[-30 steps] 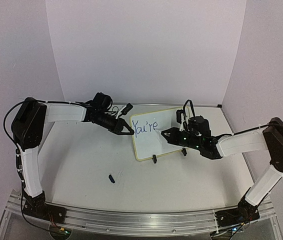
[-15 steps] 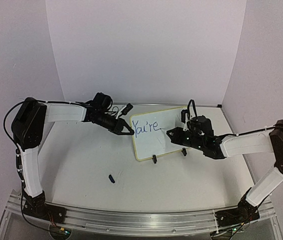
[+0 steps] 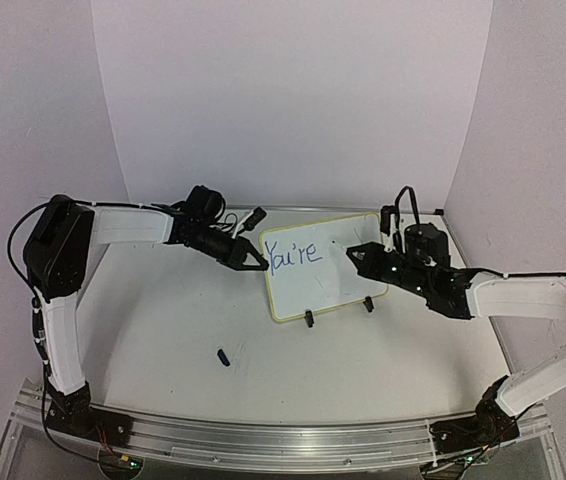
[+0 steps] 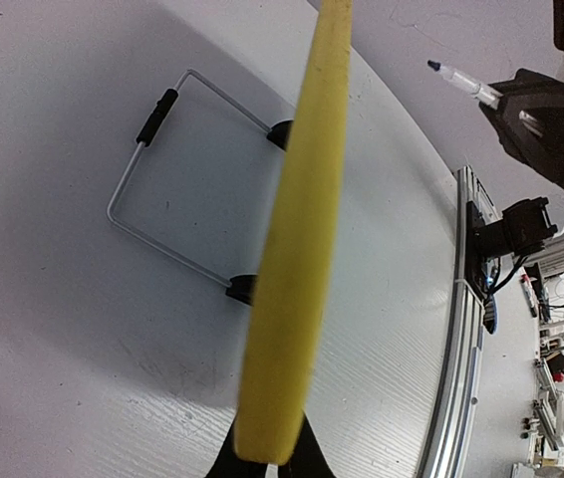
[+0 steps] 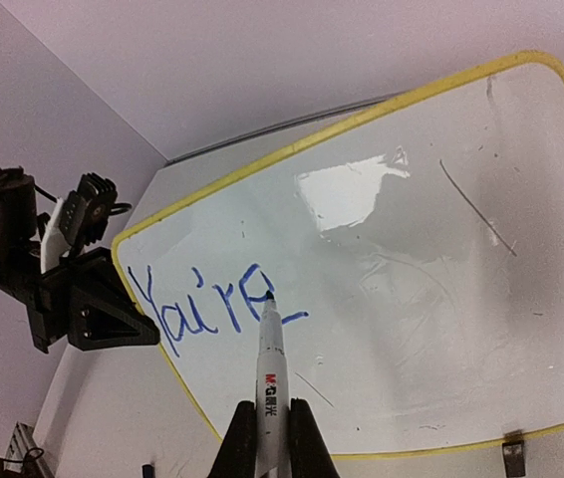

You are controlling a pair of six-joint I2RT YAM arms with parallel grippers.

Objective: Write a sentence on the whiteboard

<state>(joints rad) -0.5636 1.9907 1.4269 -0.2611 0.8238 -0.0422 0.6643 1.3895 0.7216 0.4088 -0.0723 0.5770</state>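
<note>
The whiteboard point(image 3: 338, 285) stands tilted on two black clip feet at mid-table, with blue lettering "You're" point(image 3: 292, 254) near its top left; it fills the right wrist view point(image 5: 412, 299), lettering point(image 5: 212, 304) at left. My left gripper point(image 3: 259, 262) is shut on the board's left yellow rim point(image 4: 297, 259), seen edge-on in the left wrist view. My right gripper point(image 3: 357, 254) is shut on a white marker point(image 5: 270, 383). The marker tip point(image 5: 269, 296) is lifted off the board, to the right of the lettering in the top view.
A small dark marker cap point(image 3: 223, 356) lies on the table in front of the board. A wire stand point(image 4: 177, 184) props the board from behind. An aluminium rail point(image 3: 263, 440) runs along the near table edge. Walls close the back and sides.
My right gripper with the marker has pulled back to the right, away from the lettering. A short blue stroke after the "e" has been added. The left arm has not moved.
</note>
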